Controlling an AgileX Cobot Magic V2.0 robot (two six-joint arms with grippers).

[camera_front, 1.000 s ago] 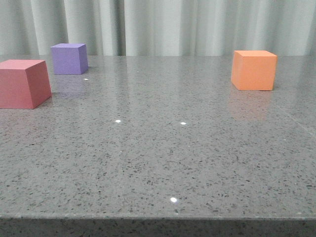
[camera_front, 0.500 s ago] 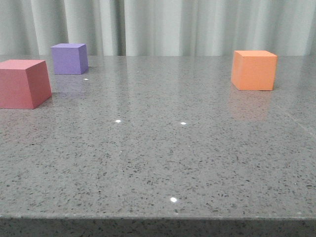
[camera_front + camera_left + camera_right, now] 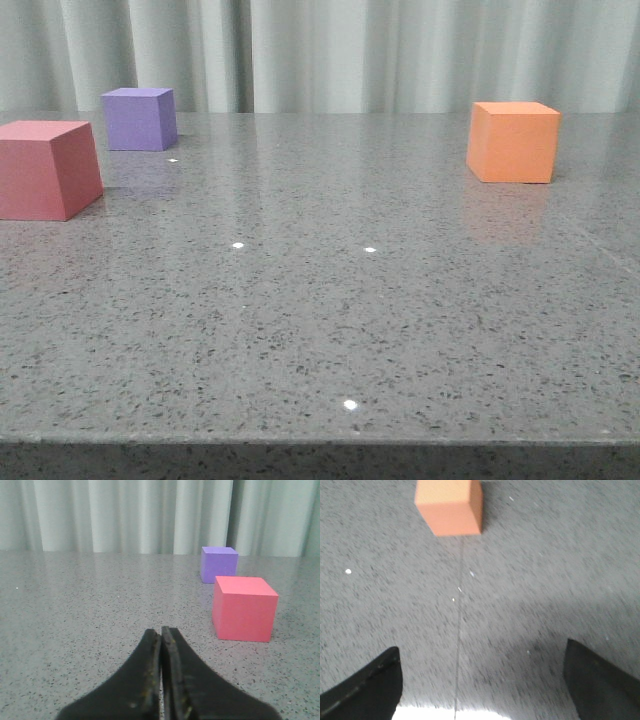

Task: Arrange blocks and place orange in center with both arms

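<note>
Currently the three cubes sit apart on the speckled grey desk [image 3: 320, 330], and neither arm shows in the front view. The orange cube [image 3: 513, 141] stands on the right side toward the far edge, upright, with a faint reflection on the polished surface in front of it. The red-pink cube [image 3: 47, 169] sits at the far left, cut slightly by the frame edge, and the purple cube [image 3: 139, 118] stands just behind it and a little to its right, not touching it. A pale pleated curtain [image 3: 330, 55] hangs behind the desk. Small bright glints of light dot the middle of the surface.

From the left wrist view, the left tool [image 3: 161, 635] has its two dark fingers pressed together with only a thin seam between them, holding nothing. It hangs low over the desk, with the red-pink cube [image 3: 244, 608] near and off to one side, and the purple cube [image 3: 218, 564] beyond that.

From the right wrist view, which is motion-blurred, the right tool [image 3: 480, 680] is spread wide, its fingers at opposite corners of the picture with bare desk between them. The orange cube [image 3: 450, 506] lies well ahead of it, untouched.

No brand, label or writing can be read on any cube or tool.
</note>
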